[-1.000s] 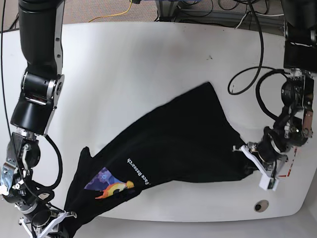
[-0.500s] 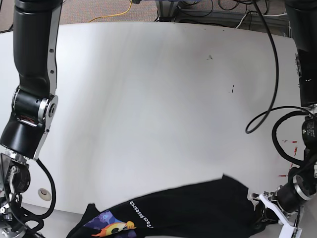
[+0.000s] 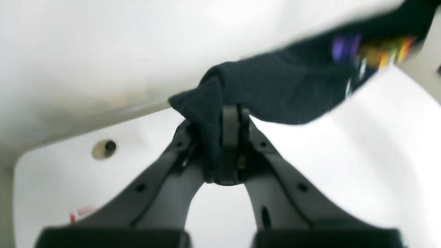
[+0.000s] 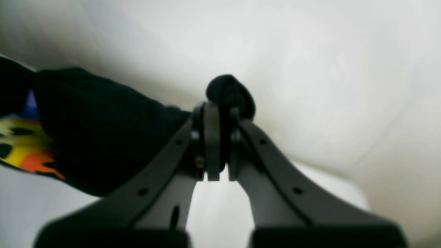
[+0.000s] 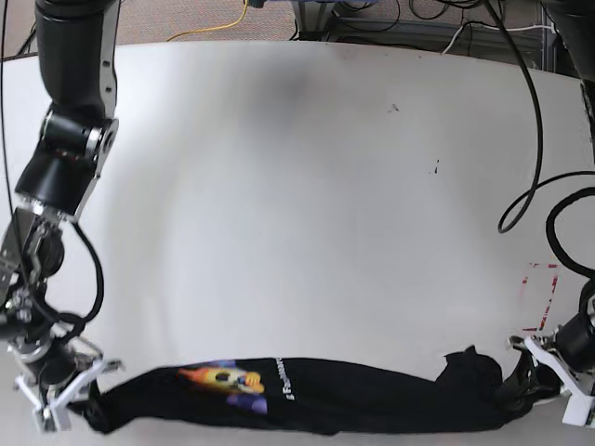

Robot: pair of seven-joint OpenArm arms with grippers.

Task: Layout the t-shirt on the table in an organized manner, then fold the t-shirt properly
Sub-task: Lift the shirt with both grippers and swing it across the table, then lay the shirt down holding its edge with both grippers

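The t-shirt (image 5: 307, 395) stretches in a narrow band along the table's (image 5: 279, 186) near edge, the left gripper (image 5: 535, 381) and right gripper (image 5: 79, 395) each clamped on an end. Red tape (image 5: 539, 297) lies beside the left arm; cables (image 5: 521, 186) trail across that side.

Big glossy white table (image 5: 307, 186), pretty bare overall. The black t-shirt (image 5: 316, 395) is strung out in a long bunched strip along the near edge, colourful print toward the left. Red tape marks (image 5: 537, 279) sit near the right edge, plus a few tiny dark scuffs (image 5: 394, 108).
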